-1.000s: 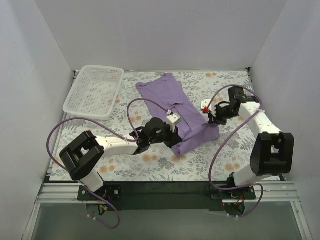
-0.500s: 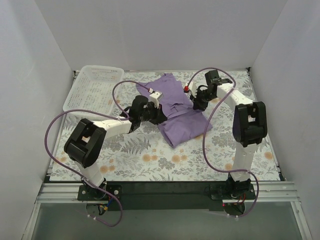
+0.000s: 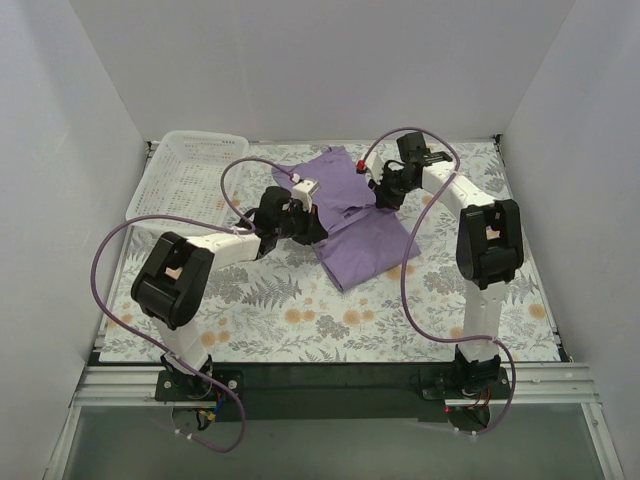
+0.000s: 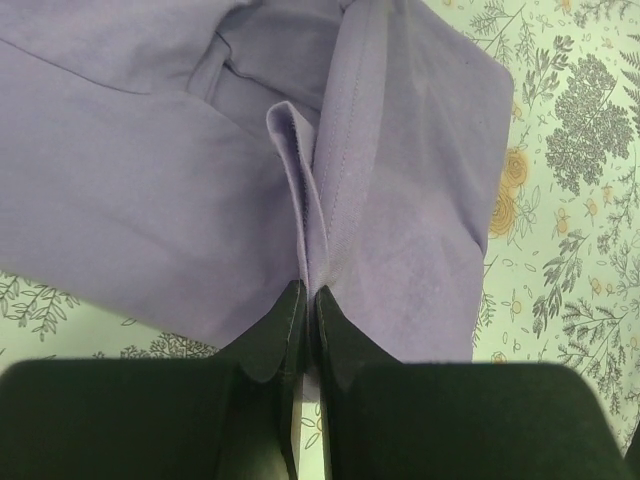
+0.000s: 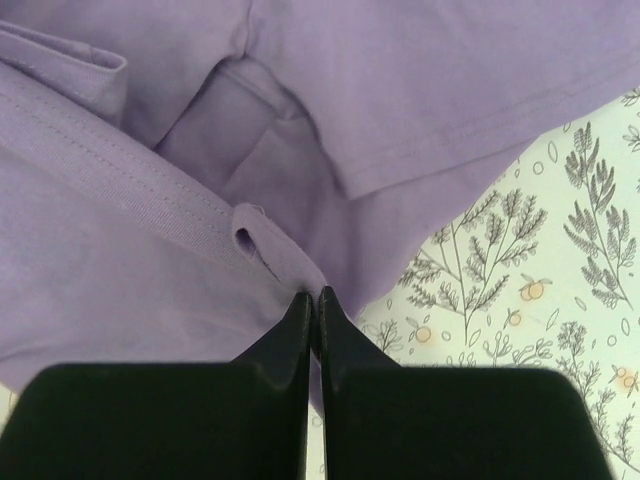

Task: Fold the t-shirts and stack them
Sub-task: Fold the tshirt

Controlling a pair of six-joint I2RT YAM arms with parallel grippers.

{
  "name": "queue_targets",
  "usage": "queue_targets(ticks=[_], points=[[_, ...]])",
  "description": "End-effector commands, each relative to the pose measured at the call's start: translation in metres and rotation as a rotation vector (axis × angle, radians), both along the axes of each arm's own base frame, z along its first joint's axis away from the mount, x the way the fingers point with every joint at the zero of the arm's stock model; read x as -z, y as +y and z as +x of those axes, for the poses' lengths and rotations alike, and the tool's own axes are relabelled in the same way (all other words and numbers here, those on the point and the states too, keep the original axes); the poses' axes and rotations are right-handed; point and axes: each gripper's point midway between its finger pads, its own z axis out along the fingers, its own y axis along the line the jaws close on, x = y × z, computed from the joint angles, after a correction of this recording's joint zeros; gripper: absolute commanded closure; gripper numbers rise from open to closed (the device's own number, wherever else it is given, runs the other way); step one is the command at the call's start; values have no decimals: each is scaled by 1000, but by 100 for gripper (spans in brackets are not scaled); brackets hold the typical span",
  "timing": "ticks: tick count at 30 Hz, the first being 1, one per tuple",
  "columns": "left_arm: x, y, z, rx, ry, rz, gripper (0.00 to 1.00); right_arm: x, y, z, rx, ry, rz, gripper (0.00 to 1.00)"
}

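Now left claw (image 4: 306,290) pinches t-shirt (image 3: 372,250) hem; right claw (image 5: 313,296) likewise.

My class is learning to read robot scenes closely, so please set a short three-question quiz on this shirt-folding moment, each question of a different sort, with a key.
1. True or false: the white basket holds a folded shirt.
2. Multiple choice: the left gripper and the right gripper are A) open above the cloth, B) each shut on the purple t-shirt, C) shut on the basket's rim.
3. Short answer: in the overhead view, on which side of the t-shirt does the basket stand?

Key: 1. False, the basket is empty. 2. B. 3. Left.
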Motion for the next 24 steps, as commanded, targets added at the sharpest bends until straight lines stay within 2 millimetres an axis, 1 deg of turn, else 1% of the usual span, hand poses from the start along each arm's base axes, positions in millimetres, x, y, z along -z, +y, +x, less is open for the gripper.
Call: queue_targets(ticks=[1,3,5,9,11,14,24], points=[[-15,6,14,-14,-34,-7,100,-6,6,25,55,-45,2,99],[-12,8,17,-19,-28,-4,100,-5,7,28,71,-42,1,99],[-14,11,21,-26,-32,-7,100,-4,9,31,74,-43,0,99],[-11,10,26,-25,-27,-3,100,-3,8,34,91,-43,-4,99],[-12,11,30,-29,-30,-1,100,-1,9,35,93,-41,-5,99],[-6,12,33,-36,-15,10,100,-1,9,36,104,-39,-4,99],[1,15,42,-57,-2,27,100,1,12,40,126,-36,3,98]])
